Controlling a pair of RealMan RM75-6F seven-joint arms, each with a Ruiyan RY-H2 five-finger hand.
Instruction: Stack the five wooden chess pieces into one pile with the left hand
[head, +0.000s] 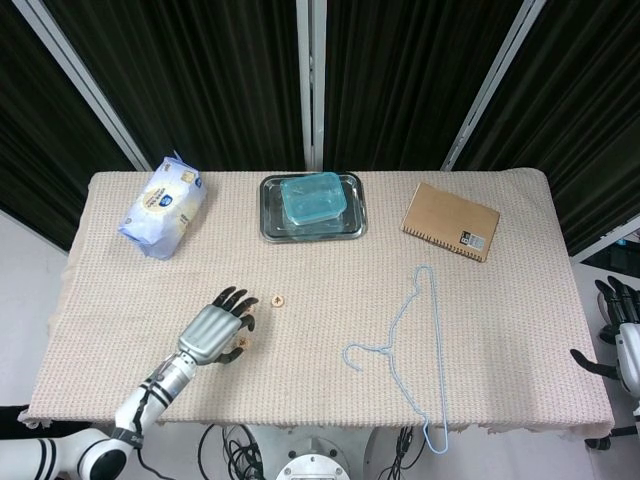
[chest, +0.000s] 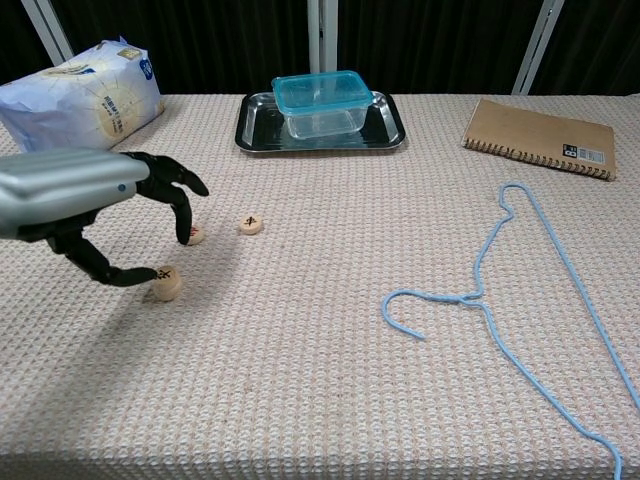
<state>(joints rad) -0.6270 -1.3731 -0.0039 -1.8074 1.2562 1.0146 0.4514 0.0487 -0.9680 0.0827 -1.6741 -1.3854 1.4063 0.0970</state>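
A short pile of round wooden chess pieces (chest: 165, 283) stands on the cloth at the near left, with a black character on its top piece. It shows in the head view as a pale spot (head: 240, 346) by my left hand. Another piece (chest: 196, 235) lies just behind it, partly hidden by a fingertip. A third single piece (chest: 251, 226) (head: 280, 299) lies further right. My left hand (chest: 85, 205) (head: 213, 331) hovers over the pile with its fingers spread. The thumb tip is at the pile's left side and the other fingers are raised off it. How many pieces are in the pile is hidden from me.
A blue-white bag (chest: 85, 100) lies at the back left. A metal tray (chest: 390, 135) holds a teal-lidded box (chest: 322, 102). A brown notebook (chest: 540, 138) and a blue wire hanger (chest: 520, 270) are on the right. My right hand (head: 620, 335) hangs past the table's right edge, fingers apart.
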